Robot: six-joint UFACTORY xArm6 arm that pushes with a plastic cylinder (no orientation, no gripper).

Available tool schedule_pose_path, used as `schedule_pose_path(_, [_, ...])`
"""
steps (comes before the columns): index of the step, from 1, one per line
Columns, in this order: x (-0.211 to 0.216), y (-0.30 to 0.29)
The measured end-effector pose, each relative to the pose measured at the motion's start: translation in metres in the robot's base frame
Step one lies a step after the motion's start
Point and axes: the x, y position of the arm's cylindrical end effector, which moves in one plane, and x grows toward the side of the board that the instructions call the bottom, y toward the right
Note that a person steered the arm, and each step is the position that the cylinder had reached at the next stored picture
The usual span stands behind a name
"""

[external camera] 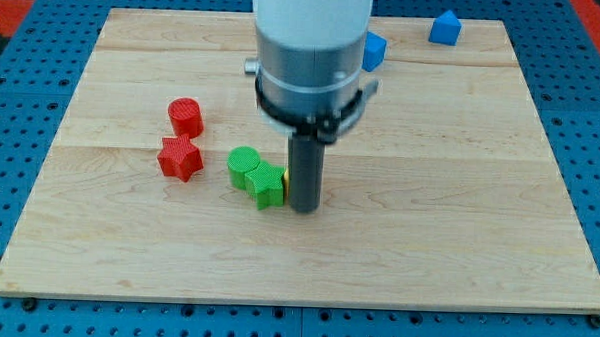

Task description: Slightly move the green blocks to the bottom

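Note:
Two green blocks lie together near the board's middle: a green cylinder [243, 166] and, at its lower right, a green star-like block [265, 184], touching each other. My tip [305, 210] stands right beside the star-like block, on its right side and slightly lower, touching or nearly touching it. A sliver of a yellow block [287, 175] shows between the rod and the green block, mostly hidden behind the rod.
A red cylinder [185, 115] and a red star [180, 158] lie to the left of the green blocks. A blue block [373, 51] sits at the top beside the arm, another blue block [445, 28] at the top right edge of the wooden board [459, 194].

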Motion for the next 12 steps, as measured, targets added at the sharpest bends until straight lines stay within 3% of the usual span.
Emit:
schedule_pose_path(1, [-0.036,-0.009])
schedule_pose_path(3, [-0.032,-0.009])
schedule_pose_path(4, [-0.039,-0.045])
schedule_pose_path(6, [-0.091,-0.067])
schedule_pose_path(9, [-0.032,-0.061])
schedule_pose_path(10, [-0.036,-0.041])
schedule_pose_path(12, [-0.09,-0.059])
